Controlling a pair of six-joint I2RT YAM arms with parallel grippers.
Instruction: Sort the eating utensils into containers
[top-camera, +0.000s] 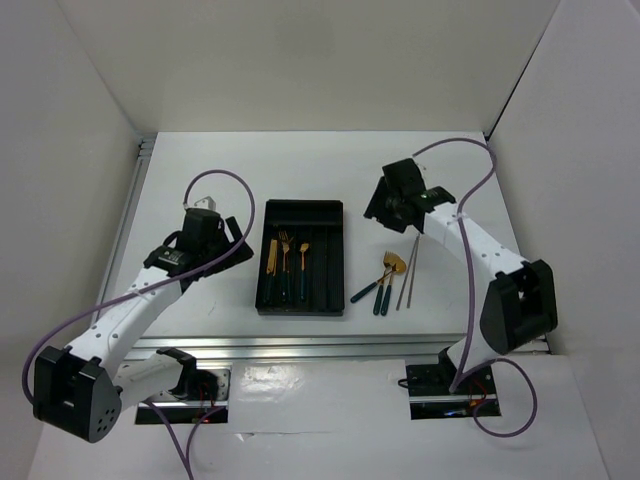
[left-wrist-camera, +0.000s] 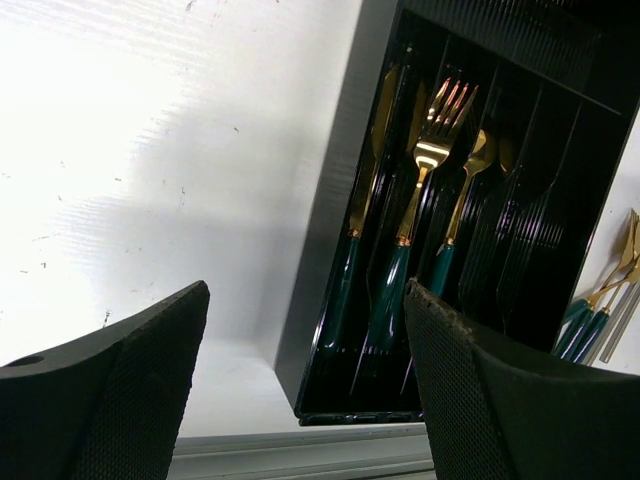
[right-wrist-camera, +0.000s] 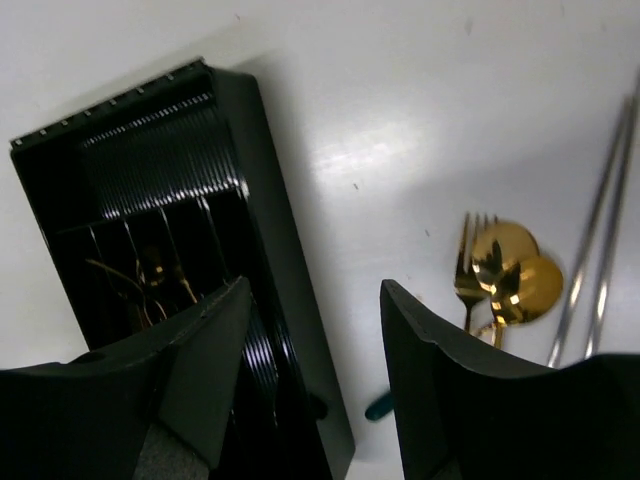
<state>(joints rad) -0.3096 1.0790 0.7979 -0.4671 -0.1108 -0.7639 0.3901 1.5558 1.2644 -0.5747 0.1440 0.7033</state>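
White tabletop (top-camera: 200, 170), smooth and a bit shiny, fills my screens, with plain white walls (top-camera: 300, 60) around it. On it sits a long black plastic tray (top-camera: 325, 265). Thin ribs split it into narrow lanes (left-wrist-camera: 520, 210), and its floor has fine ridges. Three pieces lie in the left lanes: a knife (left-wrist-camera: 362, 190), a fork (left-wrist-camera: 432, 150) and a spoon (left-wrist-camera: 470, 170). Each has a shiny gold head and a dark teal handle. To the right of the tray, on the bare table, a small pile (top-camera: 384, 280) of the same gold and teal pieces lies with heads touching. Two thin grey chopsticks (top-camera: 408, 272) lie just beside it.

My left claw (left-wrist-camera: 305, 300) has black fingers (left-wrist-camera: 120, 380) with a bumpy grid skin. It stands wide apart and holds nothing. It hangs just left of the tray, about level with the tray's middle.

My right claw (right-wrist-camera: 315, 290) is parted too, and empty. It hangs just right of the tray. The loose fork (right-wrist-camera: 468, 270) and two round spoons (right-wrist-camera: 520, 275) lie off past its right finger (right-wrist-camera: 470, 400), not touching it.
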